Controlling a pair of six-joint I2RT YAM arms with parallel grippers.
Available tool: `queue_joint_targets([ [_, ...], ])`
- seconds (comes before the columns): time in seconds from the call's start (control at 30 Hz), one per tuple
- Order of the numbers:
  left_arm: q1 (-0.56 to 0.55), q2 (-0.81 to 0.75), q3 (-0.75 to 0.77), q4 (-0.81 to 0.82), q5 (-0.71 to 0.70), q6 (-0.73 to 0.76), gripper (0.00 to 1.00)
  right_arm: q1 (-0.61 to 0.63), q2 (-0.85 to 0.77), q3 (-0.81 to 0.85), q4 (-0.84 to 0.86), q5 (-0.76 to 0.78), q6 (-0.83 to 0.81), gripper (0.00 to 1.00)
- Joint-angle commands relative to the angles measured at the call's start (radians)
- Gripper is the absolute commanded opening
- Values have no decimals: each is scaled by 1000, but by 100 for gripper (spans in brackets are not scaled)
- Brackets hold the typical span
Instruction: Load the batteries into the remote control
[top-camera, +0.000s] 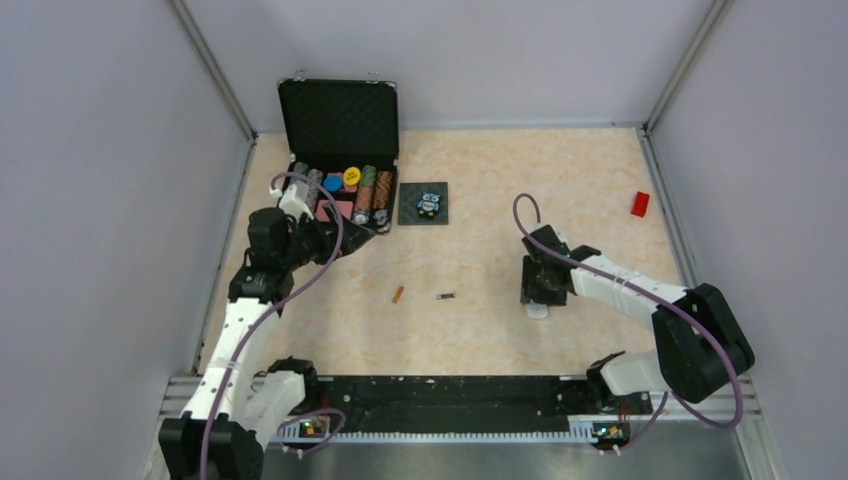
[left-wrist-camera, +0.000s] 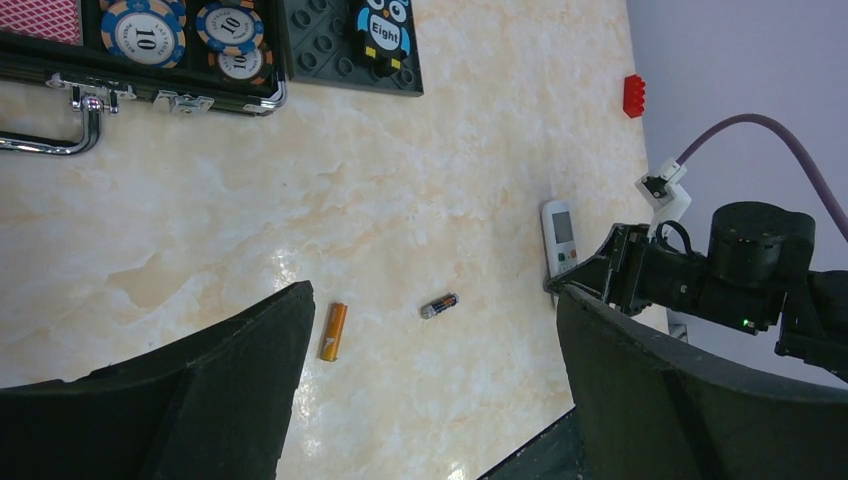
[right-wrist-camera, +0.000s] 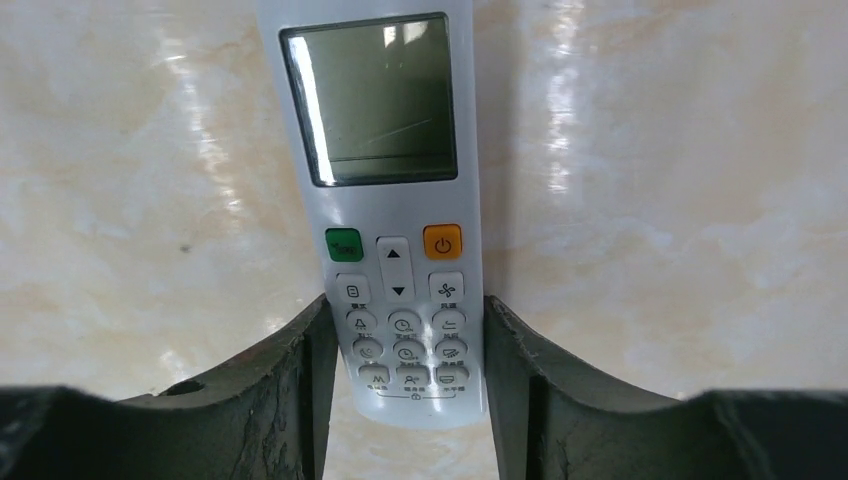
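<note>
Right wrist | right claw clamps remote control at button end, screen end pointing straight ahead | left claw wide open

Left arm: raised, on the left side, pointing in toward the middle.
Left pincer: jaws wide apart.
Right arm: stretched low over the surface.
Right pincer: jaws pressed against remote control sides.

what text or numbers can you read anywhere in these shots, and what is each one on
"Eight": on the owl's belly on the owl tile.
"10": on the faces of the poker chips.
Remote control: the buttons carry only symbols, the tiny captions under them are too small to read, and the screen is blank.
Orange battery and dark battery: any print is too small to read.
</note>
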Motion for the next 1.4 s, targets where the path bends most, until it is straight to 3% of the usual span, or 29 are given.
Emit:
queue_joint_targets([
  [0.0,-2,7,8,51,12,-4,94,13,-62,1,137,-182,-30,28],
  [0.23,-3,19,61,103,90,-25,95,17,-102,82,332,-593,18,26],
  [0.43,-36,26,53,380,272,-202,96,58,-97,158,630,-827,224,24],
  [0.67,-171,80,86,544,235,-314,99,124,-28,206,1035,-969,466,24],
  [0.9,-231,159,99,738,272,-449,99,162,33,270,1196,-1013,596,24],
  [1.13,-270,224,106,807,272,-484,99,180,74,286,1282,-1050,657,24],
  [1.23,-274,244,92,889,266,-540,91,180,85,269,1337,-1056,693,24],
  [1.37,-279,261,72,966,263,-586,68,180,96,249,1361,-1053,721,24],
])
